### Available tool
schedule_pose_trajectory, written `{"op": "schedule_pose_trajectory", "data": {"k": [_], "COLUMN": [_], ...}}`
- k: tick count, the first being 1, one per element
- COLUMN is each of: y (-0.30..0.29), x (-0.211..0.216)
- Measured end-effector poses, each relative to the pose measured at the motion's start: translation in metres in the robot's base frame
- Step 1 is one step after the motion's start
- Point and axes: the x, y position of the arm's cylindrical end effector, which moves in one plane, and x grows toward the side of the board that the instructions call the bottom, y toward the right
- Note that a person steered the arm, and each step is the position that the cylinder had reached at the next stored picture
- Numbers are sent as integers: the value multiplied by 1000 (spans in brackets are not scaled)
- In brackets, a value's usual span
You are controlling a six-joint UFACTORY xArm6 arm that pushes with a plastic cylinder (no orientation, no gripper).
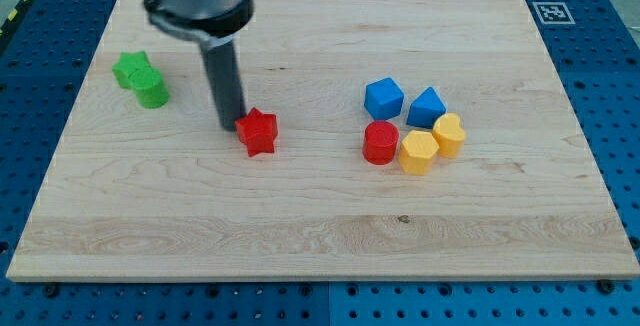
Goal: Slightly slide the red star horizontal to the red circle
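The red star (259, 132) lies on the wooden board (320, 226), left of centre. The red circle (380, 143) lies to its right, a little lower in the view, in a cluster of blocks. My tip (231, 125) is at the star's upper left edge, touching it or nearly so. The rod rises from there to the view's top.
Two blue blocks (383, 98) (427, 107) sit above the red circle. A yellow hexagon (417, 153) and a yellow heart (449, 134) sit to its right. A green star (132, 69) and a green circle (151, 90) lie at the left.
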Motion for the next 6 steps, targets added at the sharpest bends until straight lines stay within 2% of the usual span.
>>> {"op": "schedule_pose_trajectory", "data": {"k": [1, 2, 3, 5, 6], "y": [-17, 9, 25, 53, 42], "x": [21, 21, -8, -8, 32]}}
